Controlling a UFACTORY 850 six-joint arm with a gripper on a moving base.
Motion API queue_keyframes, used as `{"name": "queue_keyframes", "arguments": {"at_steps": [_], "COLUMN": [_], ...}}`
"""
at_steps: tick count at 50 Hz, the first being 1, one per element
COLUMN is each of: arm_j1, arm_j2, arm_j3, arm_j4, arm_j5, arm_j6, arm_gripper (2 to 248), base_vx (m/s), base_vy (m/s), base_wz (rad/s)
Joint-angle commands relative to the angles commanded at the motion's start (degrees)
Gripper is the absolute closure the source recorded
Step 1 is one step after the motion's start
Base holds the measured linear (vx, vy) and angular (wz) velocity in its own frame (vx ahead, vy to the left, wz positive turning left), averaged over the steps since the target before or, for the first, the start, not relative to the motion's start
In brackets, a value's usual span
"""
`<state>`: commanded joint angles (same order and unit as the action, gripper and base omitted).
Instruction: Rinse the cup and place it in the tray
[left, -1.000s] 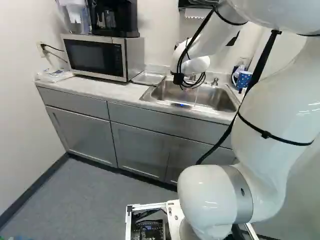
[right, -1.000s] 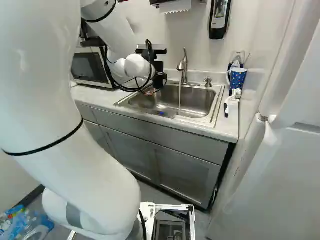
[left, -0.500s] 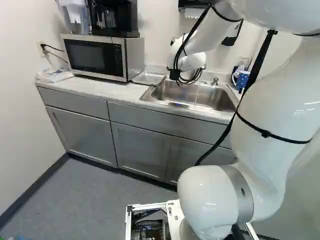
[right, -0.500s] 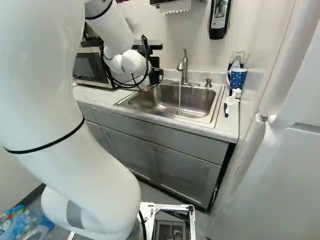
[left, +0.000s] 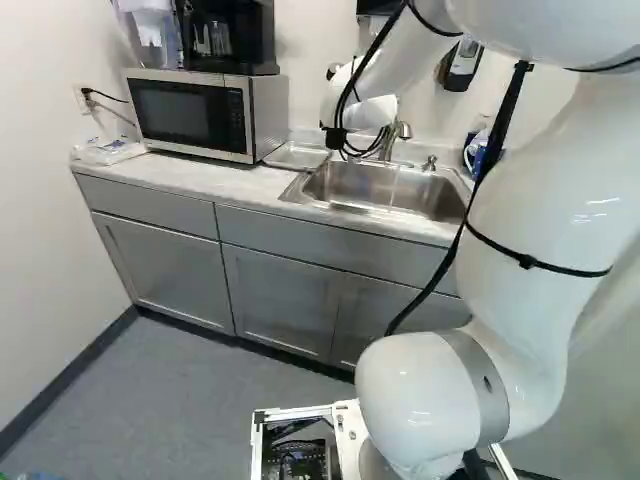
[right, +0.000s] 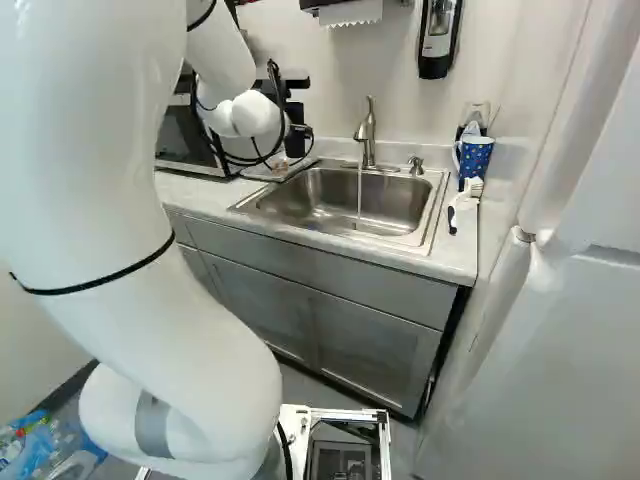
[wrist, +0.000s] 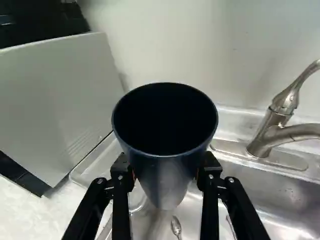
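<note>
Presently, in the left base view, a metal tray (left: 297, 156) lies between microwave (left: 190, 115) and sink (left: 400, 197). In the right base view, water (right: 359, 195) runs into the sink, right of the gripper (right: 296, 143). In the wrist view, its fingers clasp a dark cup (wrist: 167, 167) between them.

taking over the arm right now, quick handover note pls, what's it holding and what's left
End effector: closed on the dark cup, one finger on each side.
Cup: held up near the sink's tray-side end, mouth open toward the wrist camera.
Tray: on the counter between microwave and sink.
Done: cup grasped; rinsing can't be confirmed from these views.
Left: place cup in tray. Water is running from the faucet.
</note>
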<state>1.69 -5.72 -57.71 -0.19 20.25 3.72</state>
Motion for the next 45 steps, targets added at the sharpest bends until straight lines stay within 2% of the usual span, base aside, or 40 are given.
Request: {"name": "queue_keyframes", "arguments": {"at_steps": [29,45], "arm_j1": [4.4,5.3], "arm_j2": [-3.4,-8.7], "arm_j3": [-3.7,-8.0], "arm_j4": [0.0,0.0], "arm_j5": [0.0,0.0], "arm_j6": [0.0,0.0], "arm_gripper": [125,125], "base_vx": [0.000,0.000], "base_vy": [0.000,0.000], "base_wz": [0.000,0.000]}}
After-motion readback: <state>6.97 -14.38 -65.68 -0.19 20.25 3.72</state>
